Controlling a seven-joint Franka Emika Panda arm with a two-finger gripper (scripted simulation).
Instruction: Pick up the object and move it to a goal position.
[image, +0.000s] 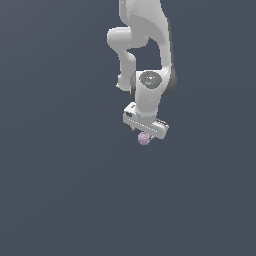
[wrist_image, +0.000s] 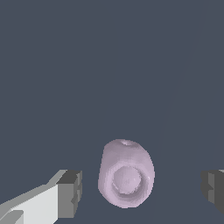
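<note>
The object (image: 144, 138) is a tiny pale lilac-pink roundish lump just under the white gripper's bar (image: 145, 124) in the exterior view. In the wrist view the object (wrist_image: 126, 173) lies between the two dark fingertips (wrist_image: 70, 194), with a clear gap on each side. My gripper (wrist_image: 142, 189) is open around the object and does not touch it. The fingertips show just below the hand in the exterior view.
The white arm (image: 145, 50) reaches down from the top of the exterior view. The ground (image: 60, 190) is a plain dark blue-grey surface with no other objects in sight.
</note>
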